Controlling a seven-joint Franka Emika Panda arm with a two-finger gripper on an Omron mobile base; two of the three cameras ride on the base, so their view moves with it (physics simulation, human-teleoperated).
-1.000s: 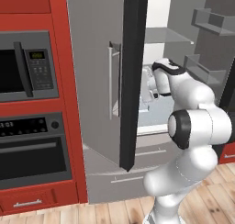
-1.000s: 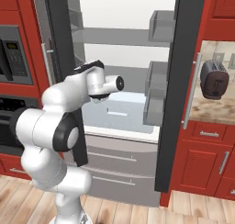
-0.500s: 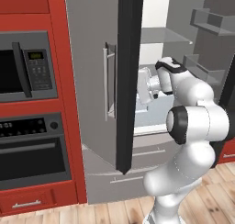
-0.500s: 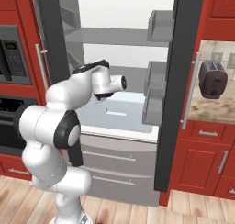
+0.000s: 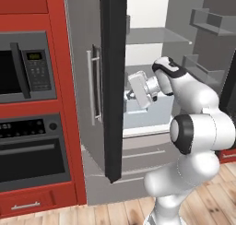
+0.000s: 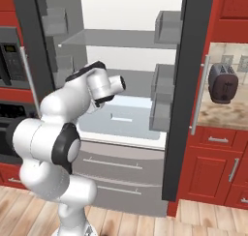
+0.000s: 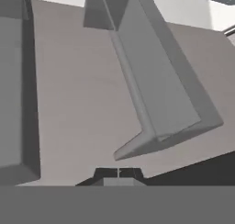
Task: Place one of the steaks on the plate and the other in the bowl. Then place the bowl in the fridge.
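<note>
Grey fridge (image 5: 152, 44) stands open ahead. Gripper (image 7: 118, 172), jaws closed and empty, faces the left door's inner bins (image 7: 156, 94). Bowl and steaks: location cannot be told. Swing clear of the door before driving.

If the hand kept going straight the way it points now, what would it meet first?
Probably the inner face of the fridge's open left door, near a grey door bin. The shut hand points at it; depth is unclear.
</note>
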